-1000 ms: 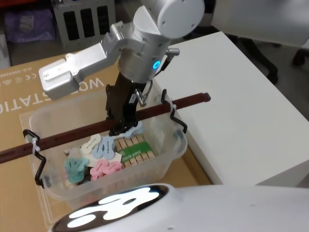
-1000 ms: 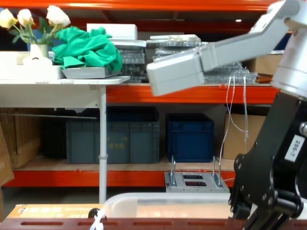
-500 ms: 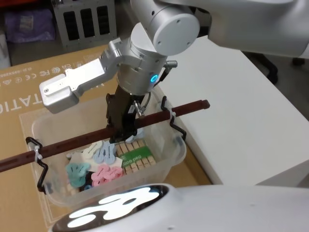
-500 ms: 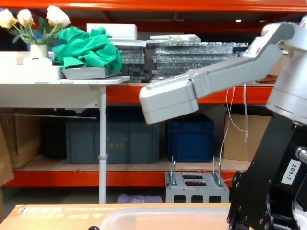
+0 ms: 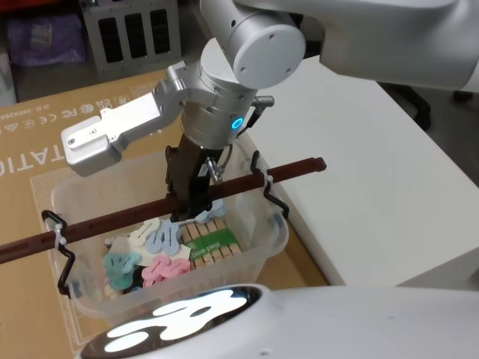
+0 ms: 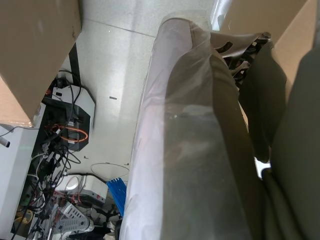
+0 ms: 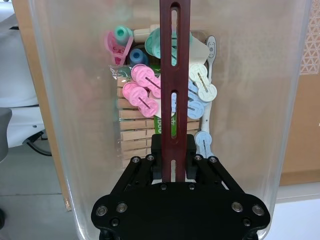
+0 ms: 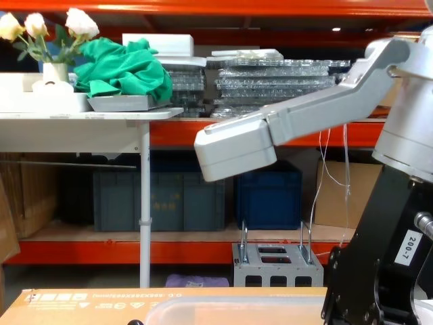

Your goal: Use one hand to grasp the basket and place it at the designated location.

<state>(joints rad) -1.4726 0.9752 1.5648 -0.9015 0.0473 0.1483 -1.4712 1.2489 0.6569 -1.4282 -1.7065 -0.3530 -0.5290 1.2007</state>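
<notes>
The basket (image 5: pixel 258 250) is a clear plastic tub holding pastel clips (image 5: pixel 161 250) and a pack of wooden pegs (image 5: pixel 213 243). It rests on a cardboard sheet (image 5: pixel 45 142), just left of the white table. Its long red-brown bar handle (image 5: pixel 292 168) spans the tub from end to end. My right gripper (image 5: pixel 187 209) reaches down from a silver arm and is shut on the middle of that bar. In the right wrist view, the black fingers (image 7: pixel 158 150) clamp the slotted handle (image 7: pixel 173 65) above the clips (image 7: pixel 145 92). The tub's rim (image 8: pixel 237 306) shows low in the chest view.
A white table (image 5: pixel 374 149) stands right of the cardboard, its edge close to the tub's right end. Behind are a grey metal block with loop handles (image 8: pixel 274 261), blue-grey crates (image 8: pixel 159 200) on an orange rack, and a side table (image 8: pixel 81 115) with flowers.
The basket has come down with my right gripper: its rim and handle sank in the chest view. The tub has not shifted toward me over the cardboard.
</notes>
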